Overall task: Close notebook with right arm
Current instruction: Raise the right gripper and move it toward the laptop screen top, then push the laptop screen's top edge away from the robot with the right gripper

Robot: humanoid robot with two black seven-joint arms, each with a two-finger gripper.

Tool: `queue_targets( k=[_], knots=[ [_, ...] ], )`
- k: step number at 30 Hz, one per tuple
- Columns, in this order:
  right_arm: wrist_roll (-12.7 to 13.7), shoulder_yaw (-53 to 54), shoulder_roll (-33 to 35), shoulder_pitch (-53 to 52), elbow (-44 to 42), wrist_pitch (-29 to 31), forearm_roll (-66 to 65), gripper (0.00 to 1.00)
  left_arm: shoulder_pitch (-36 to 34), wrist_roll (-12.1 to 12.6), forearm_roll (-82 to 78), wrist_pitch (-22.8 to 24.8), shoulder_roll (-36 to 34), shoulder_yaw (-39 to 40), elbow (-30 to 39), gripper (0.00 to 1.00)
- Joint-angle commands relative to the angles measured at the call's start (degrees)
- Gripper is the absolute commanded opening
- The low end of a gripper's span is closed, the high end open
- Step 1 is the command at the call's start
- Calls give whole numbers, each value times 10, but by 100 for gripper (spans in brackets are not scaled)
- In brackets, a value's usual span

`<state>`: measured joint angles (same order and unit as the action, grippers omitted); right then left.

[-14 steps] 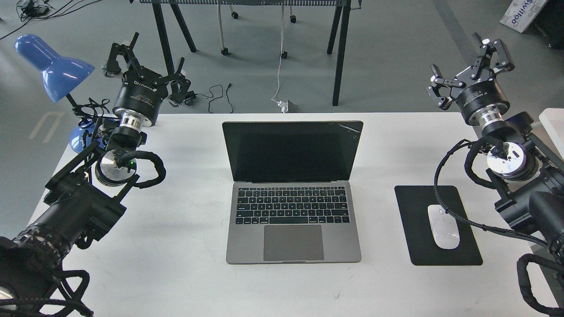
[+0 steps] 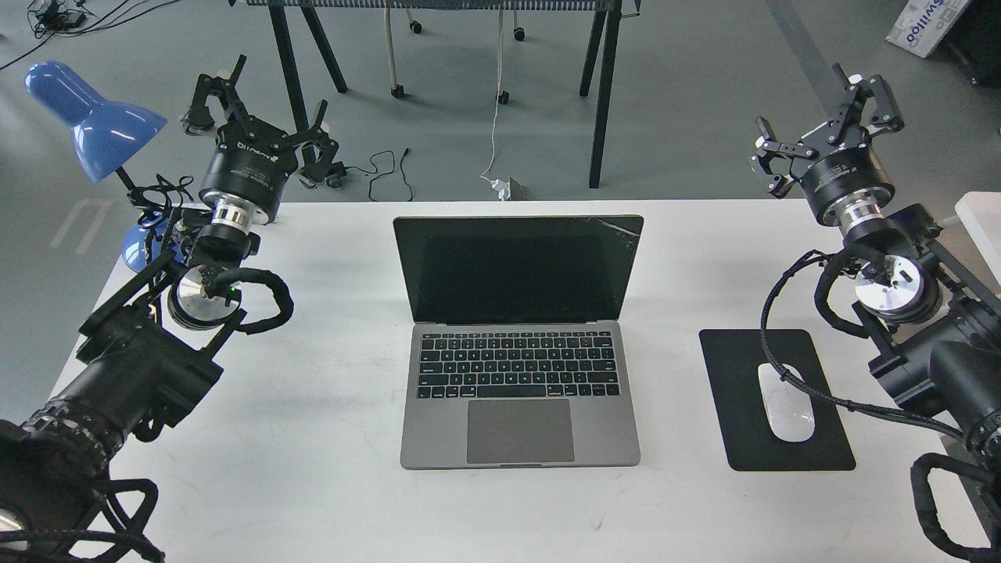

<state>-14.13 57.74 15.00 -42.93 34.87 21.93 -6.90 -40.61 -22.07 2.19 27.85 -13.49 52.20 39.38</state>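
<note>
Right gripper hangs above and just past the far right corner of the white table, fingers spread apart, nothing between them; well apart from the notebook. Behind it the right arm runs back along the right edge, silver wrist ring showing, braided cable looping low over the black mouse pad. Left gripper sits over the far left corner, fingers likewise spread and empty, idle. Notebook lies at the middle of the table, base toward the near edge, lid standing open and leaning back toward the far edge, dark screen facing the head, cracks at its upper right corner. Judgement: step in hand is the approach; closing not yet begun. To do it well, bring the right gripper across behind the lid's top edge from the far side, contact near the top rim on the right half but clear of the cracked corner, then push forward and down in an arc about the hinge, slowing before lid meets keyboard. Pressing on the glass itself looks risky given the cracks. Around: white mouse on the pad near the right edge, beneath the cable, so a low sweep could drag it. Blue desk lamp off the far left corner, out of the way. The path between gripper and lid looks free.
</note>
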Motion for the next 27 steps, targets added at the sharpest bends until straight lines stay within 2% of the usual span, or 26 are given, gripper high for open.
queue_targets(
  k=[1, 8, 12, 18, 22, 27],
  knots=[
    [2, -42, -33, -33, -25, -4, 0, 100, 1, 0, 1, 0, 0, 0, 0, 100],
    [2, -53, -126, -91, -125, -7, 0, 100, 1, 0, 1, 1, 0, 0, 0, 100],
    [3, -58, -139, -93, -122, 1, 1, 100, 1, 1, 0, 1, 0, 0, -1, 100],
    [13, -112, -128, -52, -35, 7, 1, 100, 1, 1, 0, 1, 0, 0, -1, 100],
    [29, -119, -77, -6, 49, 3, 1, 100, 1, 1, 0, 1, 0, 0, -1, 100],
    [31, -123, -53, 42, 106, 4, 0, 100, 1, 1, 0, 1, 0, 0, -1, 100]
  ],
)
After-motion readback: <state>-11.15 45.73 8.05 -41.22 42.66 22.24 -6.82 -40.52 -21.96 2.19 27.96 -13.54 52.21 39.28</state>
